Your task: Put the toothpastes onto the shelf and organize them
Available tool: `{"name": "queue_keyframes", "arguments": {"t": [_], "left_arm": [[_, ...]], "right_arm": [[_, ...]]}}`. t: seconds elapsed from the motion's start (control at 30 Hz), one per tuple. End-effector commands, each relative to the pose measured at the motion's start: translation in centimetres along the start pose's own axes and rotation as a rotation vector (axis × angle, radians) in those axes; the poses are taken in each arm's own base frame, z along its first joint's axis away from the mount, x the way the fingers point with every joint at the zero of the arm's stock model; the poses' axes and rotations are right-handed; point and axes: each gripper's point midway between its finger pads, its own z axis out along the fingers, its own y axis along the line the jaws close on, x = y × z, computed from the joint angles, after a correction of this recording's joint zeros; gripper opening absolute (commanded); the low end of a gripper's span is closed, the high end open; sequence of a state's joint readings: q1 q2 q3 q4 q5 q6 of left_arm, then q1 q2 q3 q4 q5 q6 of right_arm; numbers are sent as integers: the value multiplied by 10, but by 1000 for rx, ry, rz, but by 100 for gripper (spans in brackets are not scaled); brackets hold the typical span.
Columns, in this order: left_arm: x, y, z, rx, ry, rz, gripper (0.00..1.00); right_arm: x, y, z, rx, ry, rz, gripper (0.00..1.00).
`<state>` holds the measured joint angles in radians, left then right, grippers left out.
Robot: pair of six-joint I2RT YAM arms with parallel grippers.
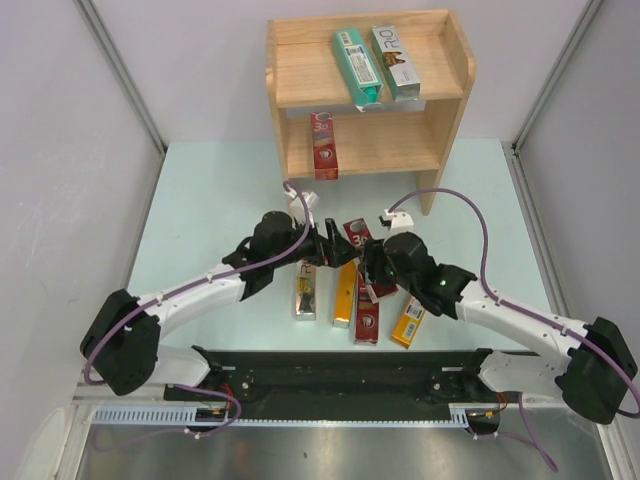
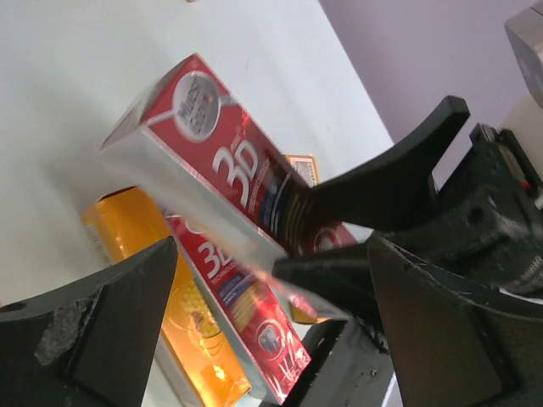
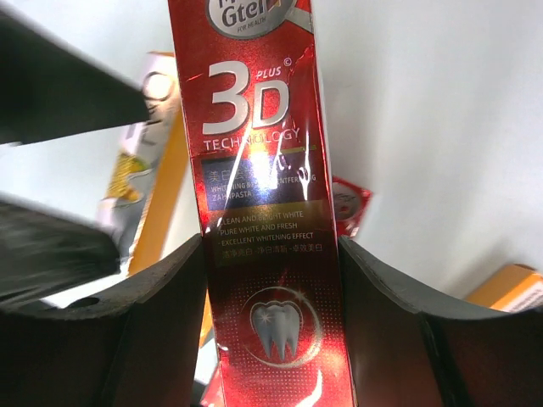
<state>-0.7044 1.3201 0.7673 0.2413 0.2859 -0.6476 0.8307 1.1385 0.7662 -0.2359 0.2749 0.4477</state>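
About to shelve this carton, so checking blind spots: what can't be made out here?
Top view: left arm and right arm cover the table cartons' far ends; count unsure.
Right wrist: held red carton runs off top and bottom edges.
Left wrist: orange carton partly hidden behind the left finger.

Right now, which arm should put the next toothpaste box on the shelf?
The left arm. The right gripper already has the red 3D carton pinched between its fingers, ready to pass to the left gripper. The left gripper is wide open and holds nothing.
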Motion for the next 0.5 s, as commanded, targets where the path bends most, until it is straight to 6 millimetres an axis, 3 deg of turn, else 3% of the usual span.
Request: {"name": "queue_keyframes", "arguments": {"t": [0.0, 0.23, 0.47], "left_arm": [[-4, -20, 9, 120, 1, -40, 100], [2, -16, 14, 116, 18, -75, 100], [9, -27, 19, 213, 38, -118, 97]], "right_arm": [[-46, 32, -22, -82, -147, 51, 39], [-57, 47, -40, -128, -201, 55, 38], [-58, 55, -48, -142, -220, 59, 39]]}}
